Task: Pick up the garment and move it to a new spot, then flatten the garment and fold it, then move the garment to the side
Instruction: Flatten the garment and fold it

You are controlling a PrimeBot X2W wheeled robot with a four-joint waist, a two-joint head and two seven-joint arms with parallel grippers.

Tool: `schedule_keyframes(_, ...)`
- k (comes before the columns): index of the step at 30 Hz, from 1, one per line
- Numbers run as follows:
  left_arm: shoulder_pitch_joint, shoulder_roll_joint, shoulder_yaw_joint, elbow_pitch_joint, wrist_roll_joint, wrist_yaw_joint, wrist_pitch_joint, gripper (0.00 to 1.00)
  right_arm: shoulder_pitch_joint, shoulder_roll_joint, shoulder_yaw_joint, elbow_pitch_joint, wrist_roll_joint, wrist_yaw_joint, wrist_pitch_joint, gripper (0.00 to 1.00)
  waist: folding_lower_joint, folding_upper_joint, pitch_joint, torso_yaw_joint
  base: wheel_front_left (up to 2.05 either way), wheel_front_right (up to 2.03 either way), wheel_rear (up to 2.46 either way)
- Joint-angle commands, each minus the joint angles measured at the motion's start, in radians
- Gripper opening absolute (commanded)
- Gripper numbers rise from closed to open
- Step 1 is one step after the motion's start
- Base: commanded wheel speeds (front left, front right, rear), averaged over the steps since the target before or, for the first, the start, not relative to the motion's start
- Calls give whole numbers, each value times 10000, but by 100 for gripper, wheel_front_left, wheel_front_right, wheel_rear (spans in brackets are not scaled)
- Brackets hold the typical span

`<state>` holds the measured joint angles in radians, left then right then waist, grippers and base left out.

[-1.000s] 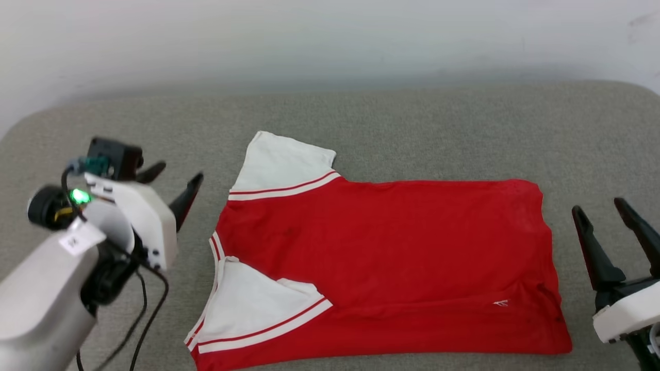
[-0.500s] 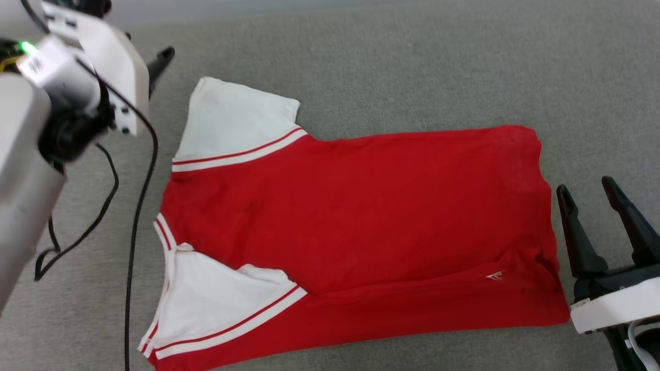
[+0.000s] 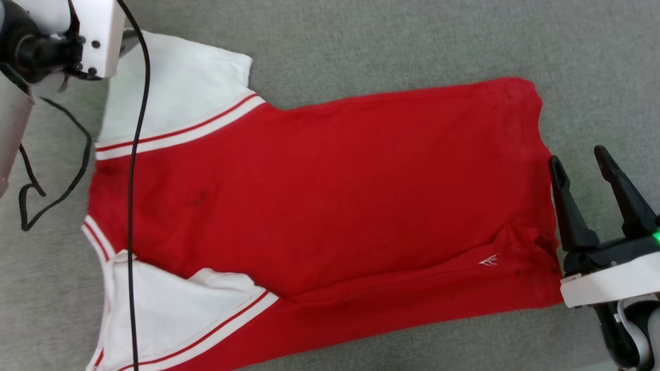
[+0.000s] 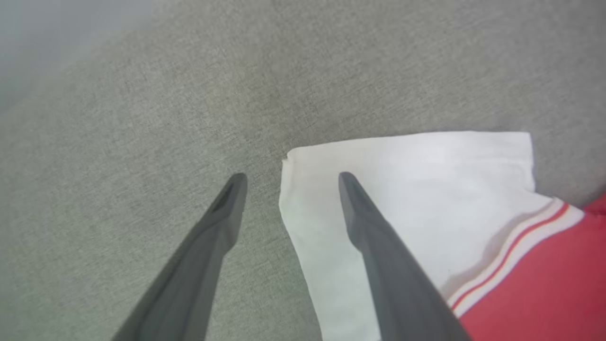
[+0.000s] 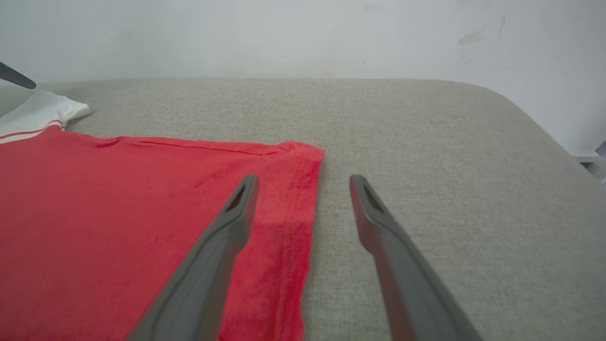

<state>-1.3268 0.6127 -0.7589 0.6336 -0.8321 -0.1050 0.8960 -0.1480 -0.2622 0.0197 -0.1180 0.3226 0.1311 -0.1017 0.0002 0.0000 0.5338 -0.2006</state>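
- The garment (image 3: pixel 319 196) lay flat with its plain red side up. Its knit looked soft and slightly fuzzy, and it made a long, roughly rectangular shape.
- Beneath the garment spread a grey pad (image 3: pixel 361 41) of coarse woven cloth with rounded corners.
- The garment's far sleeve (image 3: pixel 175 87) was smooth white cloth with square corners. A band of red-and-white striped trim (image 3: pixel 180 135) joined it to the body.
- The garment's near sleeve (image 3: pixel 180 304) was rumpled, with a loose flap turned over onto the red.
- A shallow crease ran through the garment from that sleeve toward the hem, passing just above a small white stitched logo (image 3: pixel 488 260).
- A small dark mark (image 3: pixel 198 198) showed on the red cloth near the garment's neck end.
- The left gripper (image 4: pixel 292 177) was spread wide at the far sleeve's outer corner. One tapering dark finger was over white cloth and the other over pad, and I couldn't tell whether they touched.
- The right gripper (image 3: pixel 577 154) was likewise parted and holding nothing. It straddled the garment's hem edge.
- A thin black cable (image 3: pixel 131 206) hung across the garment's sleeve end.
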Motion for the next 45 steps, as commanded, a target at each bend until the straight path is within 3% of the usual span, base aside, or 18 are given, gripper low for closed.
schedule_keyframes(1, -91, -31, -85, 101, 75, -12, 90, 100, -175, 23, 58, 77, 11, -10, -56, 100, -2, 0, 268, -190, 0, 0, 0)
schedule_keyframes(7, 445, -23, -637, 578, 162, -111, 499, 100, -381, -11, 136, 288, 32, -8, -235, 100, -2, 0, 443, -290, 0, 0, 0)
schedule_keyframes(8, 536, 7, -698, 612, 135, -137, 514, 40, -394, -34, 116, 305, 49, -8, -224, 100, -2, 0, 433, -291, 0, 0, 0)
schedule_keyframes(9, 646, 12, -719, 634, 40, -158, 530, 0, -418, -60, 82, 314, 33, -8, -237, 100, -2, 0, 401, -286, 0, 0, 0)
schedule_keyframes(17, 864, -20, -447, 358, -255, -217, -798, 0, -856, -506, -321, 7, -58, -8, 128, 100, -2, 0, -307, 34, 0, 0, 0)
schedule_keyframes(24, 1313, -103, -658, -178, -211, -231, -1869, 0, -1593, -1633, -289, -355, 137, -8, 1542, 100, -2, 0, -1046, 520, 0, 0, 0)
schedule_keyframes(25, 1440, -97, -722, -433, -196, -237, -2166, 0, -1892, -2103, -67, -340, 509, -8, 2376, 100, -2, 0, -1209, 681, 0, 0, 0)
schedule_keyframes(26, 1440, -97, -722, -433, -196, -237, -2166, 0, -1892, -2103, -67, -340, 509, -8, 2376, 100, -2, 0, -1209, 681, 0, 0, 0)
schedule_keyframes(27, 1623, -157, -771, -705, -245, -241, -2443, 0, -2266, -2647, 181, -258, 910, -10, 3231, 100, -2, 0, -1345, 848, 0, 0, 0)
schedule_keyframes(35, 1840, -185, -1013, -1684, 12, -241, -3226, 0, -3792, -4649, 1796, 1032, 3074, -8, 7143, 100, -2, 0, -1441, 1406, 0, 0, 0)
schedule_keyframes(40, 1649, -295, -1133, -2183, 207, -233, -3460, 0, -4825, -5222, 2832, 1845, 3703, -8, 8719, 100, -2, 0, -1182, 1743, 0, 0, 0)
schedule_keyframes(45, 1467, -395, -1149, -2531, 323, -209, -3618, 0, -5795, -5080, 3661, 2789, 3743, -8, 9241, 100, -2, 0, -845, 2011, 0, 0, 0)
